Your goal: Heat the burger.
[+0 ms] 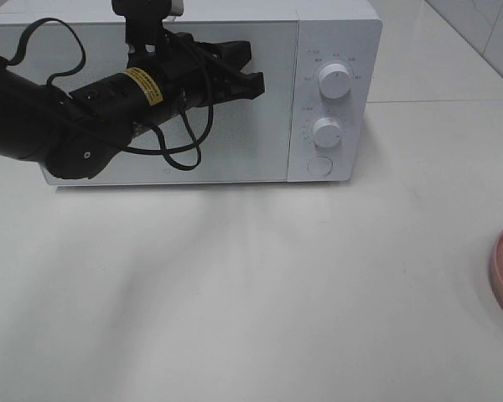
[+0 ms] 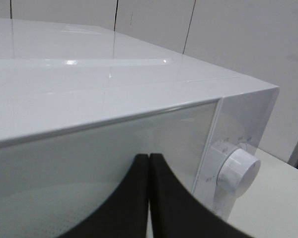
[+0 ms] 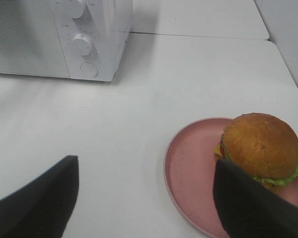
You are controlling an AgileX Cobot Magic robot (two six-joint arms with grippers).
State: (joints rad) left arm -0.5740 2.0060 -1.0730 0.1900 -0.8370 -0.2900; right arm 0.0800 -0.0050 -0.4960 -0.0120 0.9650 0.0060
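Left black gripper is pressed shut, empty, in front of the white microwave's closed door. Right gripper is spread wide above the white table; the glossy golden-brown burger sits on the round pink plate.

The burger sits on the plate, well right of the microwave standing behind.

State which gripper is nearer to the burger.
Right. The right gripper hovers open high above the table, short of the burger on the pink plate. The left gripper is shut, close in front of the microwave door.
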